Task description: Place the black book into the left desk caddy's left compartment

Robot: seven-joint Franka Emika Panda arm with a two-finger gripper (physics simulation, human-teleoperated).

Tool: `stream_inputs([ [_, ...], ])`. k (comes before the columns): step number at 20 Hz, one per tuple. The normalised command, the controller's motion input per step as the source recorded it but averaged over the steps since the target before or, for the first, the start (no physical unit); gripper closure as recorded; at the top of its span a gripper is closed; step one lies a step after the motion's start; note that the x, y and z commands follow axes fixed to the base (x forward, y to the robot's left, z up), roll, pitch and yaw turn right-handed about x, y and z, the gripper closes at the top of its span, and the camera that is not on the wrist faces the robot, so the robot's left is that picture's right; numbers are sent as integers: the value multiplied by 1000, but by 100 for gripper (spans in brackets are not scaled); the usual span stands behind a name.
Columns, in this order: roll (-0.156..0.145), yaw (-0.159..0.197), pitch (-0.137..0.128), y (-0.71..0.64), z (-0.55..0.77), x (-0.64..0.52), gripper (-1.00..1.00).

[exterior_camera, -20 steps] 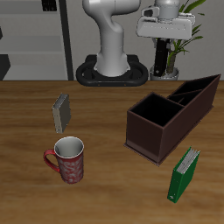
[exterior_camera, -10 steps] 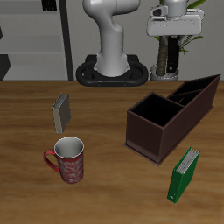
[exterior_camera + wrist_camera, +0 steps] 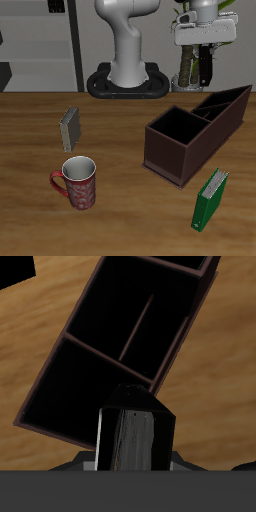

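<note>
Your gripper point(image 3: 206, 48) was clamped on the black book point(image 3: 206, 66), which hung upright below the fingers, high above the table's far side and clear of everything on it. In the wrist view the black book point(image 3: 138, 428) showed end-on between the jaws, its pale page edge facing the camera, with the left desk caddy point(image 3: 120, 348) spread out beneath it, all its sections dark and open to the camera.

In the exterior view, the left desk caddy point(image 3: 197, 130) lay on the table point(image 3: 120, 215) diagonally, its large square section toward the near edge and its narrower divided sections running back toward the far edge. The book was in the air above and behind the caddy's far end, not yet over any compartment that you could pick out for certain.

Near the front edge, just beside the caddy's near end, a green book point(image 3: 210, 199) stood upright. Well apart, across the table, a red mug point(image 3: 78, 183) sat near the front, and a grey book point(image 3: 69, 128) stood farther back behind it.
</note>
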Motion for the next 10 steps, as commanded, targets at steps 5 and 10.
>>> stream_inputs([
  [5, 38, 5, 27, 199, -123, 152, 100],
  [10, 48, 12, 23, 210, -123, 149, 100],
])
